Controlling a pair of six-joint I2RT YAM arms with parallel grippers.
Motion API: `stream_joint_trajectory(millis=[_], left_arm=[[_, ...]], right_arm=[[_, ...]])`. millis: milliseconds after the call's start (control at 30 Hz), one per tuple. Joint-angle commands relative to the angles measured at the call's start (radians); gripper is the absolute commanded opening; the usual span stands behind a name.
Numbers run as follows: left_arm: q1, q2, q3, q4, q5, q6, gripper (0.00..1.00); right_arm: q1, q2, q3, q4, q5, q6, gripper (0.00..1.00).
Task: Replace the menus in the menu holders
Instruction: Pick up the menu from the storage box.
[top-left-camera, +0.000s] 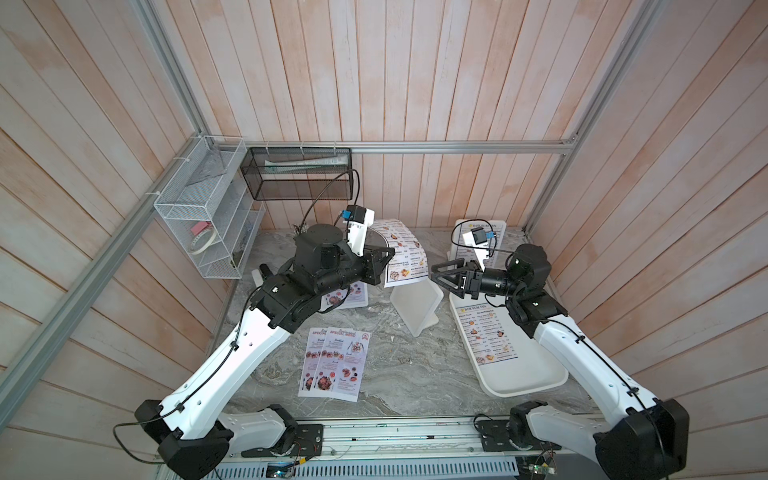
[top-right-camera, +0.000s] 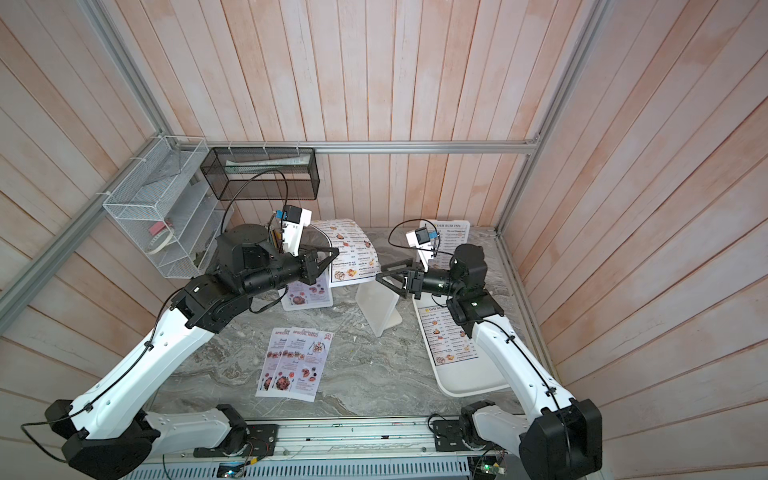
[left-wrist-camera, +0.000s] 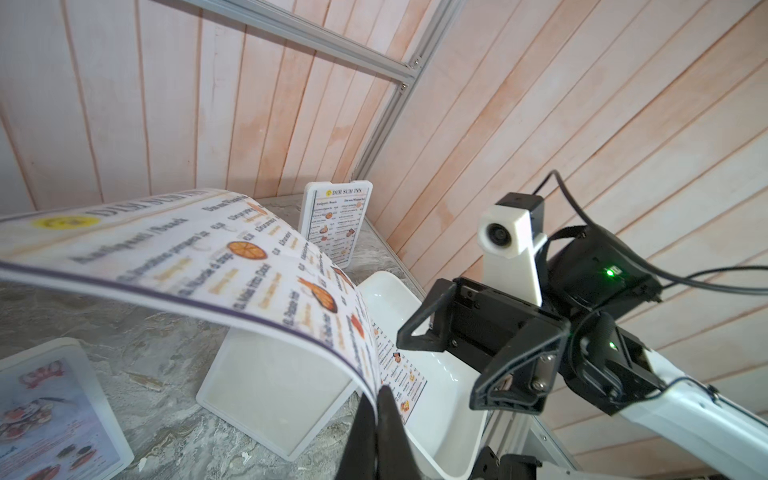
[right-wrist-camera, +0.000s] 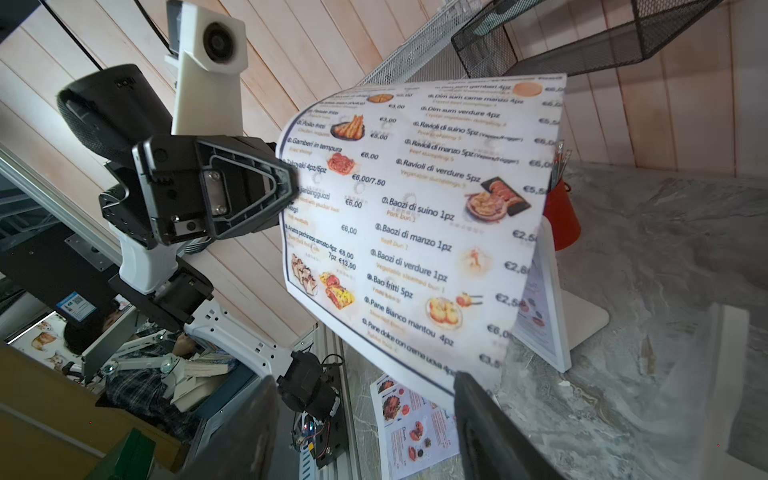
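My left gripper (top-left-camera: 390, 251) (left-wrist-camera: 378, 392) is shut on the edge of a "Dim Sum Inn" menu (top-left-camera: 405, 253) (left-wrist-camera: 208, 270), which curves in the air above an empty white menu holder (top-left-camera: 417, 305) (left-wrist-camera: 274, 395) standing on the table. Open, my right gripper (top-left-camera: 433, 273) (right-wrist-camera: 363, 380) faces the sheet's (right-wrist-camera: 415, 208) lower edge, one finger close by its corner. A second menu holder (top-left-camera: 353, 295) with a Special Menu stands under the left arm. A third (left-wrist-camera: 336, 224) with a Dim Sum Inn menu stands at the back right.
Two Special Menu sheets (top-left-camera: 336, 361) lie overlapped on the marble table. A white tray (top-left-camera: 523, 374) at the right carries another Dim Sum Inn sheet (top-left-camera: 486, 332). A white wire rack (top-left-camera: 199, 208) and black mesh basket (top-left-camera: 297, 172) hang on the walls. A red cup (right-wrist-camera: 559, 216) stands behind the holders.
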Motion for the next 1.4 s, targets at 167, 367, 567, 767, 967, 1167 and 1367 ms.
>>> stream_joint_trajectory(millis=[167, 367, 567, 767, 967, 1167, 1367], left_arm=[[0.006, -0.004, -0.070, 0.057, 0.113, 0.051, 0.05], [0.009, -0.016, -0.088, 0.061, 0.104, 0.058, 0.05], [0.009, -0.025, -0.116, 0.089, 0.139, 0.046, 0.05], [0.010, -0.044, -0.112, 0.092, 0.140, 0.049, 0.05], [0.010, -0.045, -0.117, 0.102, 0.212, 0.039, 0.05], [0.009, -0.060, -0.156, 0.119, 0.248, 0.034, 0.05], [0.009, -0.077, -0.191, 0.128, 0.255, 0.025, 0.05]], right_arm=[[0.003, 0.036, -0.062, 0.065, -0.028, 0.023, 0.68], [0.004, 0.039, -0.086, 0.045, -0.017, 0.004, 0.69], [0.008, 0.060, -0.083, 0.078, -0.035, 0.031, 0.69], [0.005, 0.067, -0.093, 0.027, -0.031, -0.018, 0.69], [0.006, 0.077, -0.104, 0.088, -0.047, 0.018, 0.70], [0.007, 0.099, -0.106, 0.236, -0.106, 0.119, 0.70], [0.009, 0.103, -0.114, 0.381, -0.141, 0.215, 0.70]])
